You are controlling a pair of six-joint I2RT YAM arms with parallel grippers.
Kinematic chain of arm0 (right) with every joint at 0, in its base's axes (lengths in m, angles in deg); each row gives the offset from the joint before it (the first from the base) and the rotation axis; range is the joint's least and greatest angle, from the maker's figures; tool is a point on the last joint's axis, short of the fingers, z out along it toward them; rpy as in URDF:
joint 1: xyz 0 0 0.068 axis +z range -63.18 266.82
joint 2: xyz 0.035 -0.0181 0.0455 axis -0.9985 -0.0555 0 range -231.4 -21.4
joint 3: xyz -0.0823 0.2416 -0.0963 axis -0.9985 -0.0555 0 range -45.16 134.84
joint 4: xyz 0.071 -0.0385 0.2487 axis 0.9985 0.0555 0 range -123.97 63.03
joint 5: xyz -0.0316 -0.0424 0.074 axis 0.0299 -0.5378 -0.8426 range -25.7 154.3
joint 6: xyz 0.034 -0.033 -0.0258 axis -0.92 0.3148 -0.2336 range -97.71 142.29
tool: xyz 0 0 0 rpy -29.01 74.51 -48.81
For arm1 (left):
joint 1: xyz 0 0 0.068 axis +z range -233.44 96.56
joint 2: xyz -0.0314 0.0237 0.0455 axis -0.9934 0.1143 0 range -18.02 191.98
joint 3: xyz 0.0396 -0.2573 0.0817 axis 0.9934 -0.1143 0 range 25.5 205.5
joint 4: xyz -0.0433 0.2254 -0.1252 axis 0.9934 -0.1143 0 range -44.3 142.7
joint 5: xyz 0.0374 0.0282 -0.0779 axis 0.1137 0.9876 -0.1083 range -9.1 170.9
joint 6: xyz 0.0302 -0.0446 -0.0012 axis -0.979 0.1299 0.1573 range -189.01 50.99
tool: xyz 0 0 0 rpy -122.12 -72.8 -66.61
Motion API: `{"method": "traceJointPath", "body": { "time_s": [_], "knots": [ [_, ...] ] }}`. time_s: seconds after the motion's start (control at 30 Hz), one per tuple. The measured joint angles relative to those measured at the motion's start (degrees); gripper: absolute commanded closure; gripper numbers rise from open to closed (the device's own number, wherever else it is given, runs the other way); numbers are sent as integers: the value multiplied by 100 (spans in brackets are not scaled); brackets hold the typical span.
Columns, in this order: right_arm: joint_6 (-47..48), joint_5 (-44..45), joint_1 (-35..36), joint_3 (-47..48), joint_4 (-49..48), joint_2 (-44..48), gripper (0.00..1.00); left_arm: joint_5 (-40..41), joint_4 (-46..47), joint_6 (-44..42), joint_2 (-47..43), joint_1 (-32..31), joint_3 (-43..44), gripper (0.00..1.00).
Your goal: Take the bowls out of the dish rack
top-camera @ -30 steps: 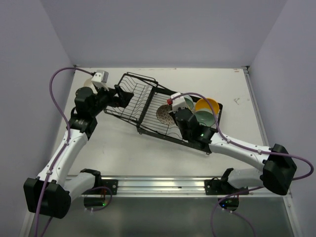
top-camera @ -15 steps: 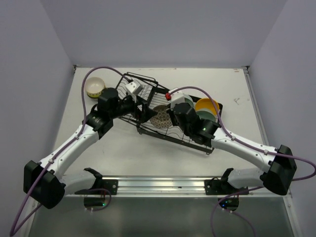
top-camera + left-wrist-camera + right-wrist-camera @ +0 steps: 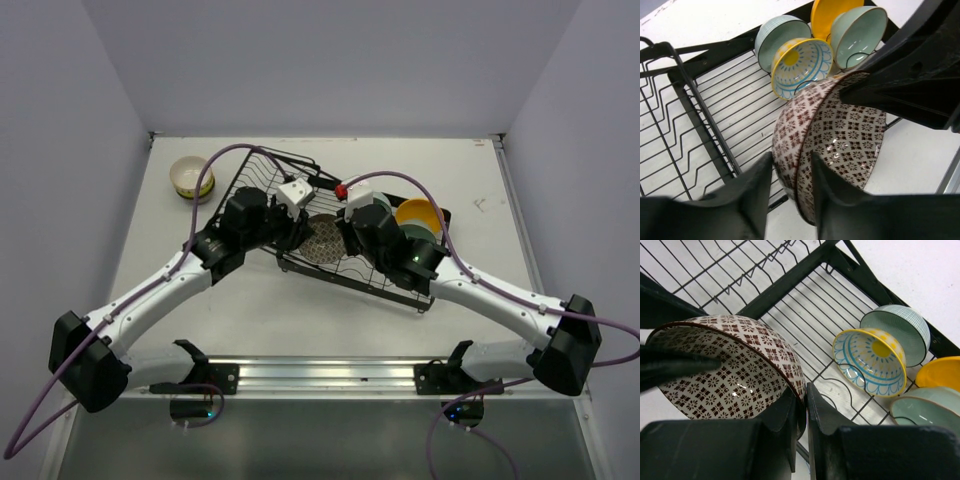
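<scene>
A brown-patterned bowl [image 3: 322, 238] is held on edge over the black dish rack [image 3: 262, 190]. My right gripper [image 3: 806, 400] is shut on one side of this bowl's [image 3: 730, 370] rim. My left gripper [image 3: 792, 172] straddles the opposite rim of the bowl [image 3: 840, 135], one finger inside and one outside, closing on it. In the rack's basket section stand a yellow-and-blue bowl [image 3: 802, 62], a teal checked bowl [image 3: 782, 35], an orange-yellow bowl [image 3: 420, 213] and a pale teal bowl [image 3: 860, 35]. A yellow-green bowl [image 3: 191, 177] sits on the table at the far left.
The rack's flat wavy-wire section [image 3: 700, 125] lies to the left of the basket section [image 3: 430, 298]. The two arms meet over the rack's middle, cables arching above them. White table [image 3: 480, 180] stretches to the right of the rack.
My left arm swung across from above the rack's left wire section, and its jaws closed in on the patterned bowl's rim. The right gripper kept its hold.
</scene>
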Motion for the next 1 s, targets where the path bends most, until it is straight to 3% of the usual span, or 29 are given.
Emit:
{"method": "traceJointPath", "body": {
  "time_s": [0.27, 0.33, 0.37, 0.5, 0.8, 1.0],
  "knots": [
    [-238, -136, 17, 0, 184, 81, 100, 621, -103, -20, 111, -146, 72, 100],
    [-262, -140, 15, 0, 216, 111, 88, 693, -116, -4, 127, -175, 98, 100],
    [-273, -140, 15, 0, 225, 120, 72, 726, -127, 0, 140, -195, 114, 100],
    [-343, -203, 2, 0, 214, 240, 43, 975, -232, 0, 221, -210, 151, 100],
    [-358, -153, -2, -94, 168, 968, 34, 2177, -531, 192, 195, -125, 122, 100],
    [-356, 24, -2, -564, 173, 1567, 30, 2509, -525, 402, -55, 468, 107, 100]
  ]
}}
